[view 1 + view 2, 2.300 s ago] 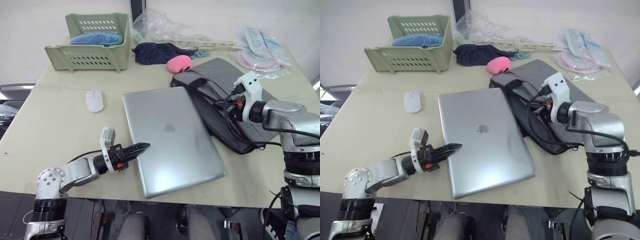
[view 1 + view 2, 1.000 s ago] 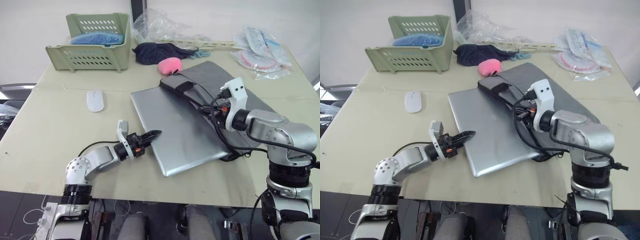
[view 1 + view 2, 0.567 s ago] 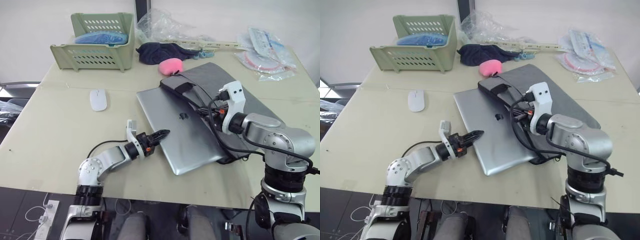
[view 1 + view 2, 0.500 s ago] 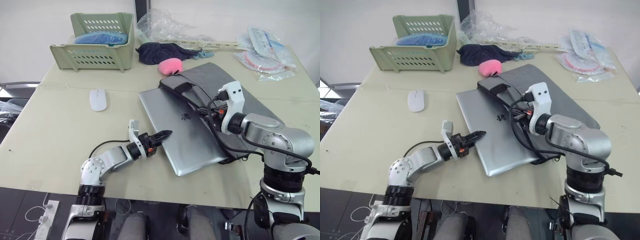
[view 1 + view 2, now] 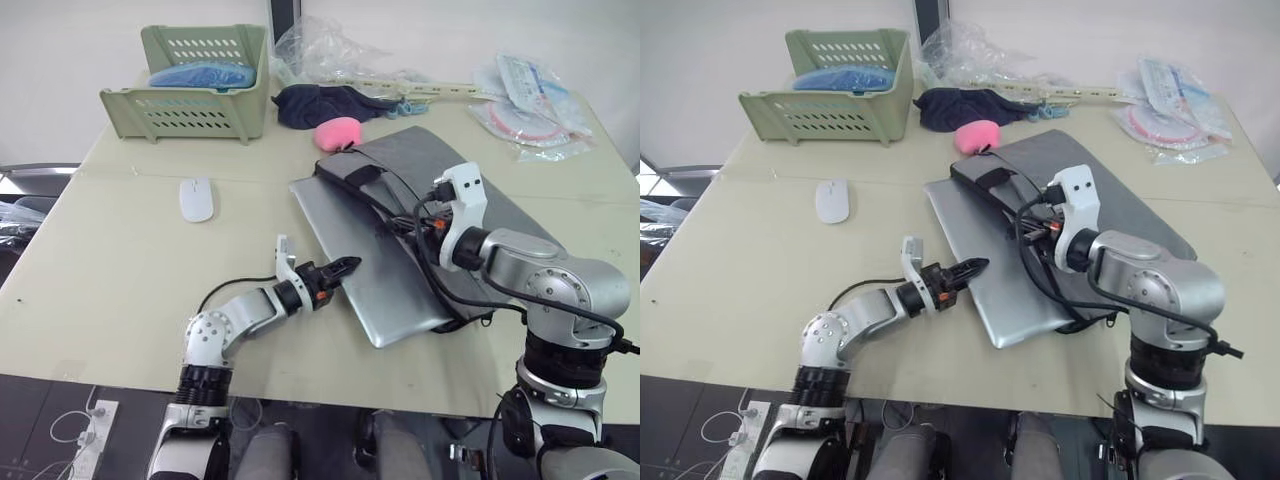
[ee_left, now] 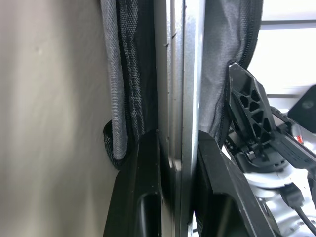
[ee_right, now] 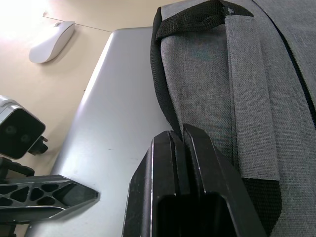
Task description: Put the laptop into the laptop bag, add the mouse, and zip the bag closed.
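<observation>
**Laptop partway inside the sleeve**

While our left hand [image 5: 345, 266] clamps the near edge of the thin silver-grey metal laptop [image 5: 375, 290], our right hand [image 7: 180, 143] pinches the black-edged upper lip of the flat grey fabric laptop bag [image 5: 455, 190]. About half the laptop lies inside the bag's mouth. Well apart, the small white oval mouse [image 5: 197, 198] rests on the beige surface [image 5: 110, 270].
</observation>
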Robot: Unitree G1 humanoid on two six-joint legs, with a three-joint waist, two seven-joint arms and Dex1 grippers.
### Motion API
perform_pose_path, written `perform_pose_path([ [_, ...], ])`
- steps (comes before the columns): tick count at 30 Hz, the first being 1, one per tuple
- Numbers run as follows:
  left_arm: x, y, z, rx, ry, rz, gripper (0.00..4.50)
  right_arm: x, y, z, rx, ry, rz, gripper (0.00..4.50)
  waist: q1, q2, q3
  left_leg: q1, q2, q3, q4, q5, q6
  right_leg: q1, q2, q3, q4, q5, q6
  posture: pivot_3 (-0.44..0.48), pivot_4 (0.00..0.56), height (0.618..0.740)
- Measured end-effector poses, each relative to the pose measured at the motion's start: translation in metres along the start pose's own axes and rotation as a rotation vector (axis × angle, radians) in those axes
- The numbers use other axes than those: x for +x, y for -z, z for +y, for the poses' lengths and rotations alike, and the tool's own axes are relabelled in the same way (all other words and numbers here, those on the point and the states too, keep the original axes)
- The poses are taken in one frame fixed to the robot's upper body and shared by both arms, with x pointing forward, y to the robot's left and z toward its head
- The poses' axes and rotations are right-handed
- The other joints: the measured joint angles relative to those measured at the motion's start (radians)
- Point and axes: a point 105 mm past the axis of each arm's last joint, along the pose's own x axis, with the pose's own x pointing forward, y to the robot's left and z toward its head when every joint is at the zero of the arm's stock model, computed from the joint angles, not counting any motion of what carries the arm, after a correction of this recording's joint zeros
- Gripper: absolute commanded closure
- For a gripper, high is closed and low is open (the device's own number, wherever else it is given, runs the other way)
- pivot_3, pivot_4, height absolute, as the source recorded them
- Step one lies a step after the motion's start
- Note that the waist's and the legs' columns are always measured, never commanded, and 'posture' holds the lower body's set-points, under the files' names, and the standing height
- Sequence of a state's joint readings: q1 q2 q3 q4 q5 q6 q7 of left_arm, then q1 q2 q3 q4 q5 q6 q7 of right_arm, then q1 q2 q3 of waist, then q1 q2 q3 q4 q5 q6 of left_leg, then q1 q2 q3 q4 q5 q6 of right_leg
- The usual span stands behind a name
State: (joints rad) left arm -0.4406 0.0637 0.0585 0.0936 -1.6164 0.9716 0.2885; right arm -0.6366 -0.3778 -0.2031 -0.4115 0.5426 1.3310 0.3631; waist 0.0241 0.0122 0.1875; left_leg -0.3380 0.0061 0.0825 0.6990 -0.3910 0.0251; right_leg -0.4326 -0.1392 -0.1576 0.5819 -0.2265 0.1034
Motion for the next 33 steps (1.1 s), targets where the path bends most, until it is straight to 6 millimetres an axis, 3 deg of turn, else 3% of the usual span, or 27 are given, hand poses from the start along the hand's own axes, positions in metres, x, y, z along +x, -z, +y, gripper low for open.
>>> perform_pose_path([
  [33, 0.057, 0.004, -0.006, 0.017, -0.026, 0.004, 4.26, -0.003, 0.001, 0.009, 0.045, 0.000, 0.011, 4.47, 0.004, 0.000, 0.000, -0.004, 0.003, -0.002, -0.001, 0.000, 0.000, 0.000, 0.005, -0.002, -0.007, 0.000, 0.000, 0.000, 0.150, 0.740],
])
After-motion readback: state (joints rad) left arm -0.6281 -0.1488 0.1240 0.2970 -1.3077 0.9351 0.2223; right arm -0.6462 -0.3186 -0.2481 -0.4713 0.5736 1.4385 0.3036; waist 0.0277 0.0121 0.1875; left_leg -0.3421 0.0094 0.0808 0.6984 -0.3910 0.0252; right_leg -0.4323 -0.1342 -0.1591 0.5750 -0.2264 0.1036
